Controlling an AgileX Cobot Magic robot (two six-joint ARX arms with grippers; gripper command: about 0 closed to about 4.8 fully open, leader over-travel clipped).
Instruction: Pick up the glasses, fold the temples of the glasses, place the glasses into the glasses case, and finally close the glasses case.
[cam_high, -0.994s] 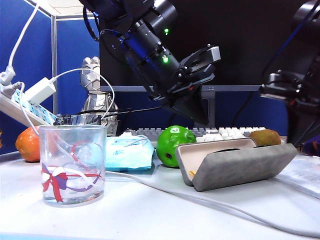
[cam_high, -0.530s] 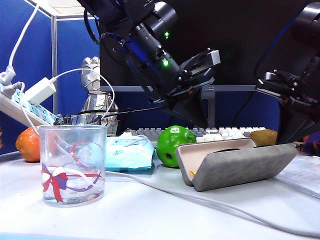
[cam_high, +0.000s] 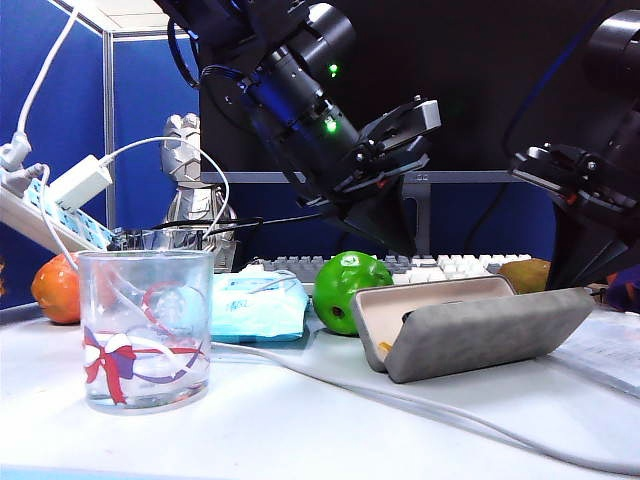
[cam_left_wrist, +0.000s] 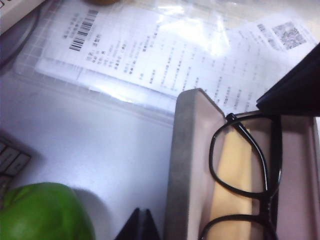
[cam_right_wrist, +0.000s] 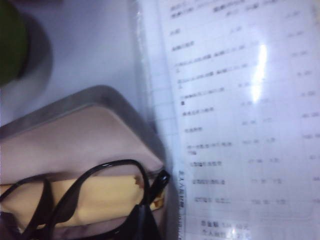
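Observation:
The grey glasses case (cam_left_wrist: 187, 165) lies open, its pale lining up. Inside it the glasses (cam_left_wrist: 210, 156) rest on a yellow cloth, one of the temples (cam_left_wrist: 274, 150) lying across the case. My left gripper (cam_left_wrist: 142, 226) is shut and empty, hanging over bare table between the case and the green apple (cam_left_wrist: 40, 212). The tip of my right gripper (cam_right_wrist: 146, 225) is shut beside the hinge corner of the glasses (cam_right_wrist: 161, 179); I cannot tell whether it pinches the frame. In the exterior view the case (cam_high: 480, 335) stands open, under the left gripper (cam_high: 405, 240).
Plastic-covered papers (cam_left_wrist: 175, 55) lie beside the case. A drinking glass (cam_high: 145, 330), a blue tissue pack (cam_high: 255, 305), the apple (cam_high: 345, 290), a keyboard (cam_high: 440, 265) and a white cable (cam_high: 350, 385) share the table. The right arm (cam_high: 590, 200) hangs over the case's right end.
The right hand has turned at the wrist and shifted slightly. A dark bit of the frame now shows lower inside the case. The left arm has stayed put.

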